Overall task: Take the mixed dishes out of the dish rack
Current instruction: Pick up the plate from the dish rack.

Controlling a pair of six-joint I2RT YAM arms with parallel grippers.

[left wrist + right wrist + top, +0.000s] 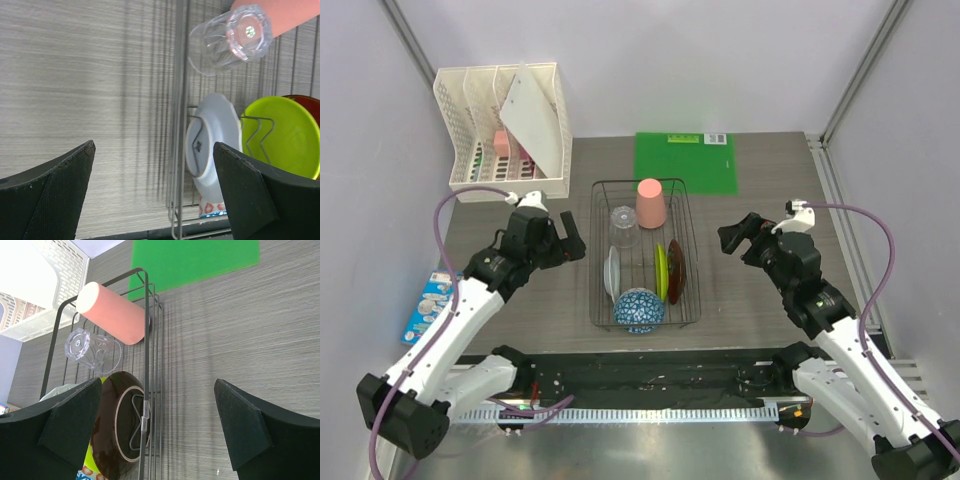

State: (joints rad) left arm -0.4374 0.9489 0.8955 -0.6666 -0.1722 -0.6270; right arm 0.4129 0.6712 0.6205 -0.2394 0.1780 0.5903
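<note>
The dark wire dish rack (597,250) stands mid-table. In it are an upside-down salmon-pink cup (651,203), a clear glass tumbler (623,226), an upright white plate (611,272), a yellow-green plate (661,271), a dark red plate (676,271) and a blue-and-white bowl (639,310). My left gripper (571,236) is open and empty just left of the rack; its view shows the tumbler (227,40), white plate (212,142) and yellow-green plate (285,137). My right gripper (734,238) is open and empty to the right of the rack; its view shows the cup (112,314), tumbler (92,351) and dark red plate (120,422).
A white lattice file organizer (500,130) holding a white board stands at the back left. A green mat (684,163) lies behind the rack. A blue packet (428,305) lies at the table's left edge. A black strip runs along the near edge.
</note>
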